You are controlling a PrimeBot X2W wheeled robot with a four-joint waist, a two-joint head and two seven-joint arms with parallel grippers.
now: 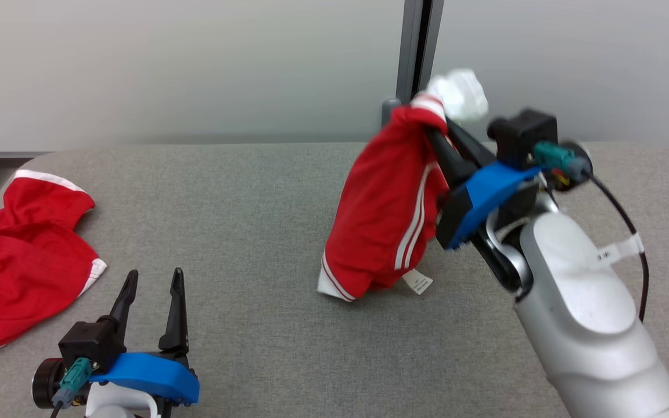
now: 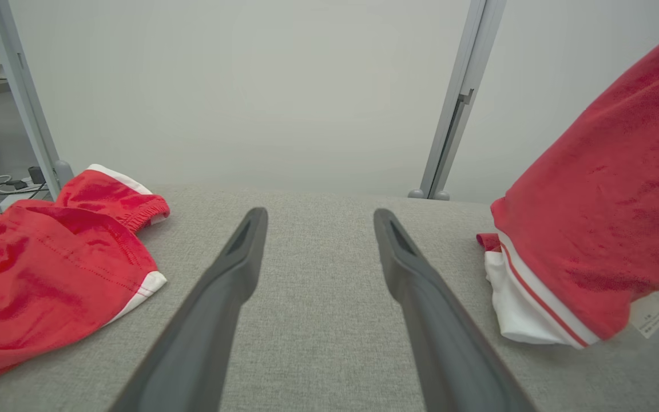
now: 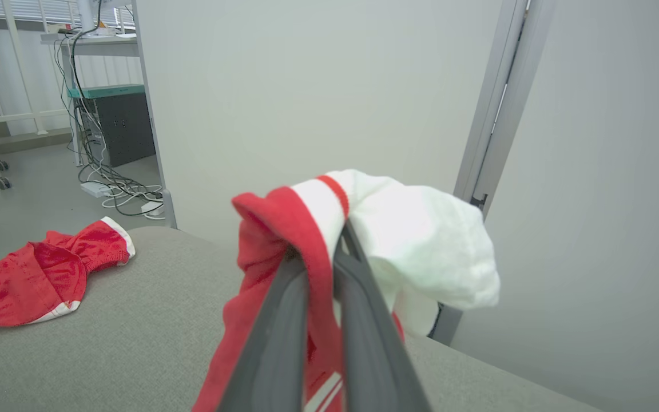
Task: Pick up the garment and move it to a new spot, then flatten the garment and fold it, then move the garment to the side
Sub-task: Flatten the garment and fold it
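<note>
Upper right, the right end effector point(image 1: 434, 132) is clamped on the hanging red garment point(image 1: 387, 215). Lower left, the left end effector point(image 1: 154, 277) fingers stand apart.

The left end effector point(image 1: 155, 273) sits at lower left, its fingers spread wide and pointing up-frame. The right end effector point(image 1: 433, 133), upper right of centre, pinches the garment point(image 1: 384, 215), its forearm point(image 1: 578, 313) rising from lower right.
</note>
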